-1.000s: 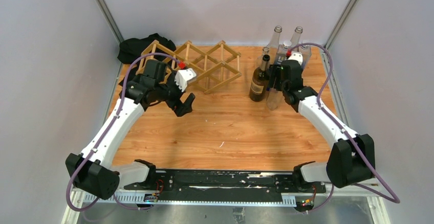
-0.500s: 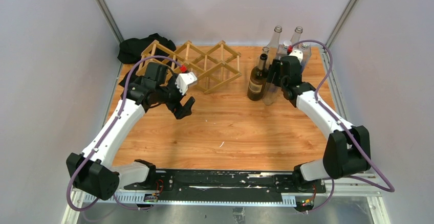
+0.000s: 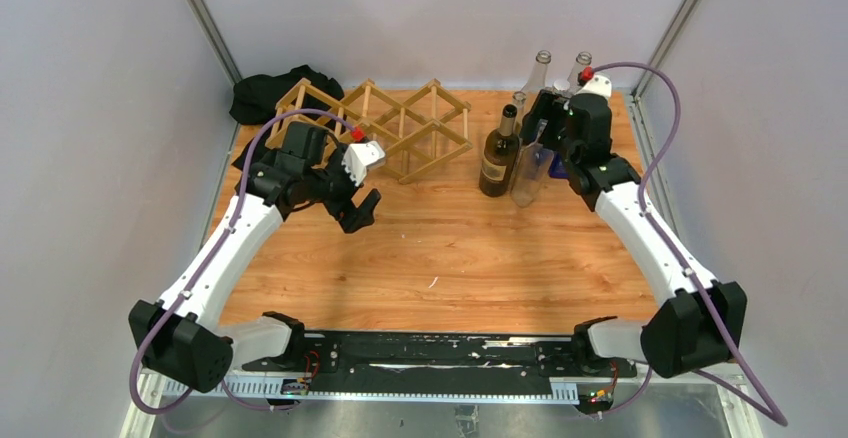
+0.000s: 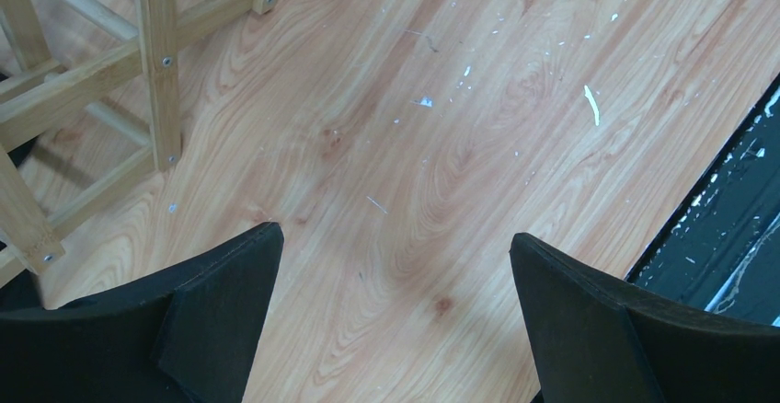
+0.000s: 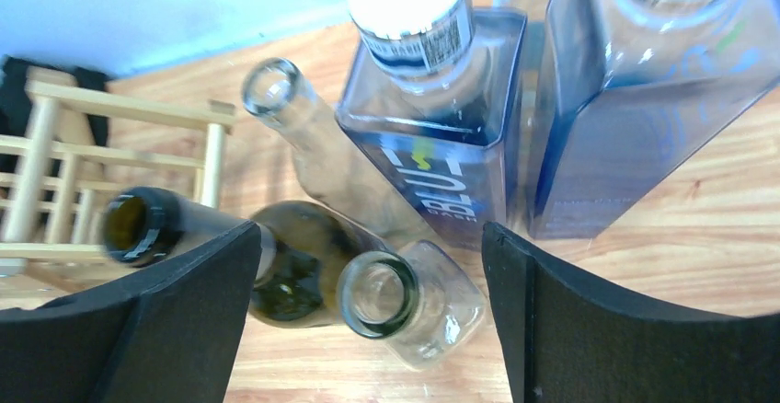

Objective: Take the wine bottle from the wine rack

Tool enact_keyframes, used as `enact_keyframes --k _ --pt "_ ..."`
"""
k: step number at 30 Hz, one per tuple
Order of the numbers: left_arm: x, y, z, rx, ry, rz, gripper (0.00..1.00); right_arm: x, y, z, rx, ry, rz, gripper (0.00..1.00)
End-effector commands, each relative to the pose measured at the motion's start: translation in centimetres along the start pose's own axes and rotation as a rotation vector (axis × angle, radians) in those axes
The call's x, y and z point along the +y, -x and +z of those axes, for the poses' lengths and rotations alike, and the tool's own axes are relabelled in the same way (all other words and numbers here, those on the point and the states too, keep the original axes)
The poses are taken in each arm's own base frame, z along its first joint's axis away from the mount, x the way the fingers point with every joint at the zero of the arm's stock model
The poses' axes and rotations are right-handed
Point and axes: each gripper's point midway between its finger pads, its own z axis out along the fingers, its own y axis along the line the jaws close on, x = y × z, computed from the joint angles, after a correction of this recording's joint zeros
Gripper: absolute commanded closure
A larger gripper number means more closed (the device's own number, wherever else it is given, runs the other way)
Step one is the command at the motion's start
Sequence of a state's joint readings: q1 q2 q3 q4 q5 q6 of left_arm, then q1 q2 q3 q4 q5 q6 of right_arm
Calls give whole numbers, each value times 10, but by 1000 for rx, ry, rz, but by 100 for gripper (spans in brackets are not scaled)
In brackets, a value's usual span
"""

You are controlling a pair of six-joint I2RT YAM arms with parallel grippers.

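Note:
The light wood lattice wine rack stands at the back of the table; I see no bottle in its cells. It also shows in the left wrist view and the right wrist view. A dark wine bottle stands upright to the right of the rack, next to a clear bottle. My right gripper is open above the clear bottle's mouth, with the dark bottle beside its left finger. My left gripper is open and empty over bare table in front of the rack.
Two blue square bottles and another clear bottle stand behind the right gripper at the back right corner. A black cloth lies at the back left. The black base rail runs along the near edge.
My right gripper has moved back and up, away from the clear bottle, which shifted slightly left and stands beside the dark bottle. The left arm has barely moved.

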State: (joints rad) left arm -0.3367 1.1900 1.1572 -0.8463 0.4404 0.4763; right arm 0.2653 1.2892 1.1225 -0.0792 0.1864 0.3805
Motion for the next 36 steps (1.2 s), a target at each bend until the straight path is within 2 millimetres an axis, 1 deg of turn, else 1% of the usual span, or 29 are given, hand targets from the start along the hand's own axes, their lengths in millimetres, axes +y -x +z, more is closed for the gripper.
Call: enact_keyframes --k 1,5,8,9,11,14,17,18,19,20,21,23,24,25,26,28,30,31,32,34,36 --pt "3 13 -10 -48 27 21 0 8 36 -28 -64 39 47 7" --pt "4 14 -11 -54 35 17 0 8 45 -52 -84 57 68 7" --pt "9 8 -8 -60 54 10 0 0 37 -70 -91 57 63 7" --pt "12 6 -7 -68 64 8 0 -5 34 -77 -102 48 51 7" --pt "19 -6 -2 -67 81 -10 0 -22 20 -85 -102 -5 29 6" --pt "33 -24 3 -73 111 -52 0 -51 -6 -93 -119 -97 6 6" --pt "52 -46 7 -76 162 -106 0 -83 -34 -99 -151 -202 5 6" --pt "59 -51 9 -77 183 -124 0 -98 -49 -100 -148 -254 7 5" --pt "67 -55 9 -81 211 -137 0 -107 -51 -104 -169 -296 16 5" --pt "74 -59 9 -84 237 -160 0 -119 -65 -106 -161 -342 8 5" --pt "80 -63 10 -88 263 -180 0 -128 -70 -109 -170 -384 13 5" --pt "95 -66 10 -113 322 -211 0 -141 -81 -112 -181 -436 27 5" --pt "99 -70 10 -123 352 -247 0 -145 -87 -112 -183 -448 35 4" --pt "110 -70 9 -163 407 -259 0 -148 -92 -111 -186 -457 42 4" --pt "114 -74 11 -190 440 -273 0 -150 -97 -110 -188 -464 50 4" --pt "121 -80 15 -243 504 -273 0 -162 -108 -109 -207 -517 72 4" --pt "126 -87 20 -277 548 -270 0 -178 -113 -113 -257 -603 92 3" --pt "125 -96 27 -276 549 -278 0 -184 -111 -115 -297 -635 106 3" --pt "126 -97 29 -290 558 -271 0 -190 -111 -118 -336 -661 118 2" --pt "130 -101 35 -309 573 -266 0 -196 -105 -120 -415 -675 104 2" --pt "134 -103 41 -331 584 -271 0 -200 -105 -121 -442 -675 13 2"
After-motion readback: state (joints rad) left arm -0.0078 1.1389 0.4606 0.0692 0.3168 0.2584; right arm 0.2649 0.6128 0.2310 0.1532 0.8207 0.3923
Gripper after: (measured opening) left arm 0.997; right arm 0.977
